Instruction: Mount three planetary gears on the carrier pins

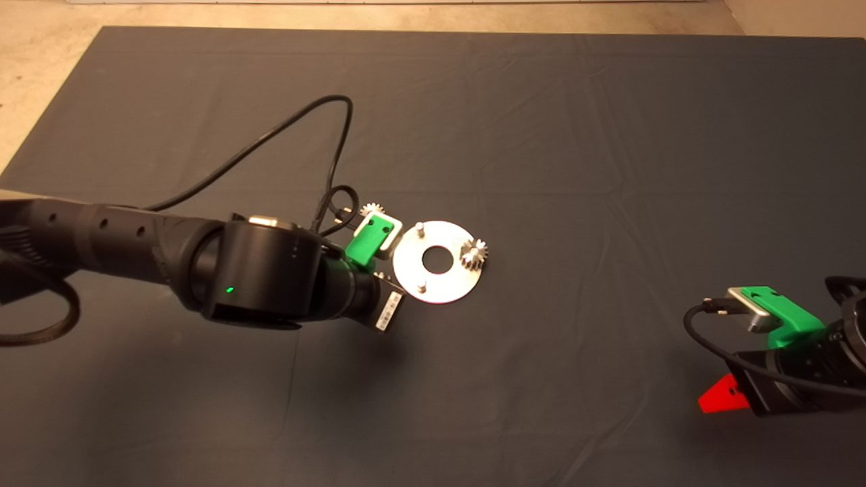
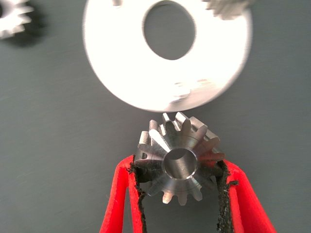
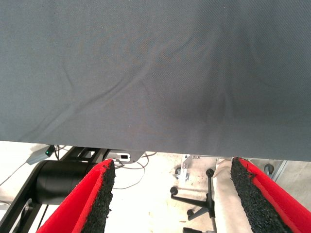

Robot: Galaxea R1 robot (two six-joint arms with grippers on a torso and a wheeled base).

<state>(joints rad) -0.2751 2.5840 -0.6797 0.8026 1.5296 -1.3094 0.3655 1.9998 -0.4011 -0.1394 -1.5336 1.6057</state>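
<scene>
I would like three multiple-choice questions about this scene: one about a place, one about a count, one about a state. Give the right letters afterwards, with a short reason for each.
1. Where is the loose gear that no end effector holds and that is on no pin?
A. on the mat beside the disc
B. in the disc's central hole
C. under the right end effector

2. How many pins of the disc carry a gear?
A. none
B. one
C. three

3. What is the state of the left end effector?
A. open and empty
B. shut on a gear
C. resting on the disc

Answers:
1 A: the loose gear lies on the mat, just off the disc.
2 B: only the mounted gear sits on a pin; two pins stand bare.
3 B: the left end effector clamps the held gear between its pads, near the disc's edge.

The right end effector waits open at the mat's edge.
</scene>
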